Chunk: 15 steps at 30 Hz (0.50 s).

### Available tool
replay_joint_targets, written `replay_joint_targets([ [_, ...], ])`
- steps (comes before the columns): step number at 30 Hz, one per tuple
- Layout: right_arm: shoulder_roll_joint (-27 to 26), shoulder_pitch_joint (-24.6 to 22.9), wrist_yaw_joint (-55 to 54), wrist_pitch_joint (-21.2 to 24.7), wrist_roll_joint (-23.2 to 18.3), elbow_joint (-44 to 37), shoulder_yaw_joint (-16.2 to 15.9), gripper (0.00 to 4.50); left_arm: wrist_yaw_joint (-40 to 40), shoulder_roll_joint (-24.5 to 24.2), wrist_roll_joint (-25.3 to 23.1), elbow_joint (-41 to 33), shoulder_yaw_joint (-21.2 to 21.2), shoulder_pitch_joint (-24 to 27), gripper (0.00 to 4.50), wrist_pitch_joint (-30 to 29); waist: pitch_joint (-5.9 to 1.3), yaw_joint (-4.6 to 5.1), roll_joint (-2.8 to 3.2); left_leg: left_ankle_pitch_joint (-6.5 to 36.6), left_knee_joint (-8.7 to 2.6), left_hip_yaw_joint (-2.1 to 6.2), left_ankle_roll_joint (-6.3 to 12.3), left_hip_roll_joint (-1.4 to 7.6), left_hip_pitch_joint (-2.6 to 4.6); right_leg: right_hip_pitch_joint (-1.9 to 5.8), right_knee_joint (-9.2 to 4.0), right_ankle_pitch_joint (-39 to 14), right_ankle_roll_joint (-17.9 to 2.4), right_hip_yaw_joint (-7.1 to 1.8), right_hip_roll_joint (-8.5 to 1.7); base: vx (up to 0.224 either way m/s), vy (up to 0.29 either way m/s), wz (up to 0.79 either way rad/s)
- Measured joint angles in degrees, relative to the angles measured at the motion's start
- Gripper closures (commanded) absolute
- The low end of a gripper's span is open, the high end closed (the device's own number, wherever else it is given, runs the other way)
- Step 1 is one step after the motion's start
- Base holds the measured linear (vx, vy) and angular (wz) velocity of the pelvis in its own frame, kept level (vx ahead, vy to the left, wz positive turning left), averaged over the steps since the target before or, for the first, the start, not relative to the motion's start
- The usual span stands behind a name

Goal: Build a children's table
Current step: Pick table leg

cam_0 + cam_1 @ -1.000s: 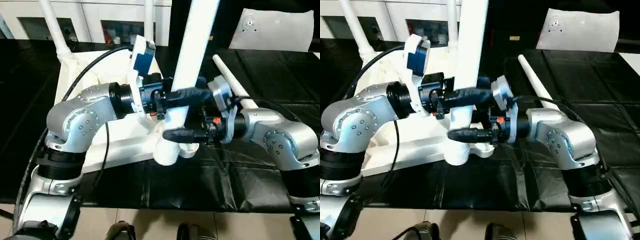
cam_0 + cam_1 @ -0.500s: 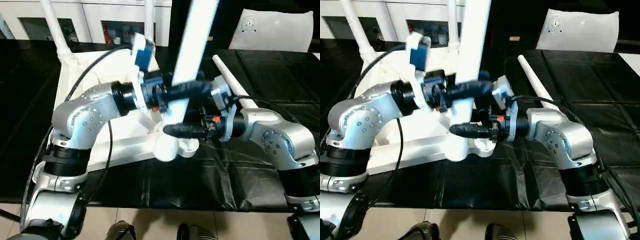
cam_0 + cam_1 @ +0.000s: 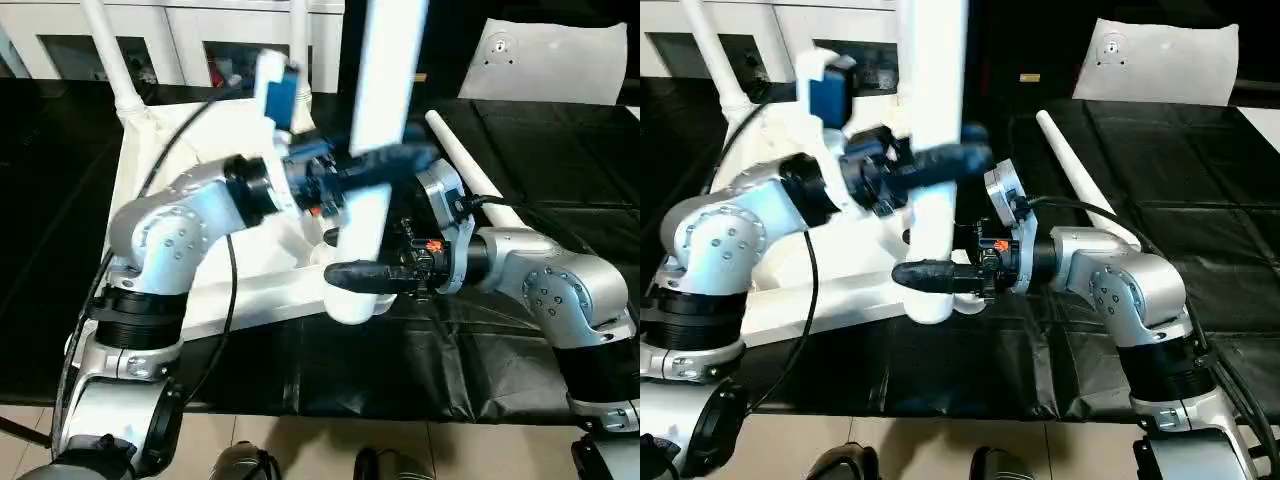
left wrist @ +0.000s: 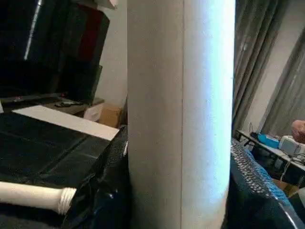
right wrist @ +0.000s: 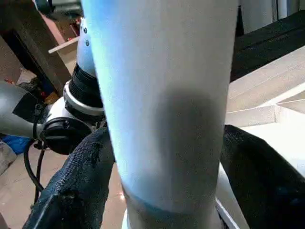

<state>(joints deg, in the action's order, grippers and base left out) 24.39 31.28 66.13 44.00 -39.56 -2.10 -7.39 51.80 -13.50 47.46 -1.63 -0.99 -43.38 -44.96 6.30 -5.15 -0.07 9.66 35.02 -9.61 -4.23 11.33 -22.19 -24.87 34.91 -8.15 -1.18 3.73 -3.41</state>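
The white table top (image 3: 200, 300) lies upside down at the left part of the black table (image 3: 420, 370). The left hand (image 3: 385, 165) squeezes an upright white leg (image 3: 375, 120) over the top's near corner. The right hand (image 3: 365, 275) is lower on that leg; I cannot tell if it grips. A loose leg (image 3: 1070, 165) lies further right.

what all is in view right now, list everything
table top: one, white, underside up on the black mat, in front of the robot's left side
fitted legs: two, white, upright at the far corners
held leg: one, white, near upright over the near corner
loose leg: one, white, lying on the mat at right
black mat: one, covering the work surface
cabinet: one, white, dark glass fronts, behind
white panel: one, far right
left gripper: black, jaws around the held leg
right gripper: black, jaws either side of the leg's lower end
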Motion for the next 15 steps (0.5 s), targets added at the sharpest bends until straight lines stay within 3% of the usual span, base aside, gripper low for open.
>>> replay_joint_targets([
  [15,0.37,0.23,0.03,-1.11,2.46,0.07,-2.17,2.47,-0.92,0.13,-0.64,0.02,-0.07,0.00,2.66,-0.09,0.00,0.02,0.00,0.00,0.01,0.00,0.00,0.00,0.00,0.00,0.01,0.00,0.00,0.00,0.00,0.000,0.000,0.00],
])
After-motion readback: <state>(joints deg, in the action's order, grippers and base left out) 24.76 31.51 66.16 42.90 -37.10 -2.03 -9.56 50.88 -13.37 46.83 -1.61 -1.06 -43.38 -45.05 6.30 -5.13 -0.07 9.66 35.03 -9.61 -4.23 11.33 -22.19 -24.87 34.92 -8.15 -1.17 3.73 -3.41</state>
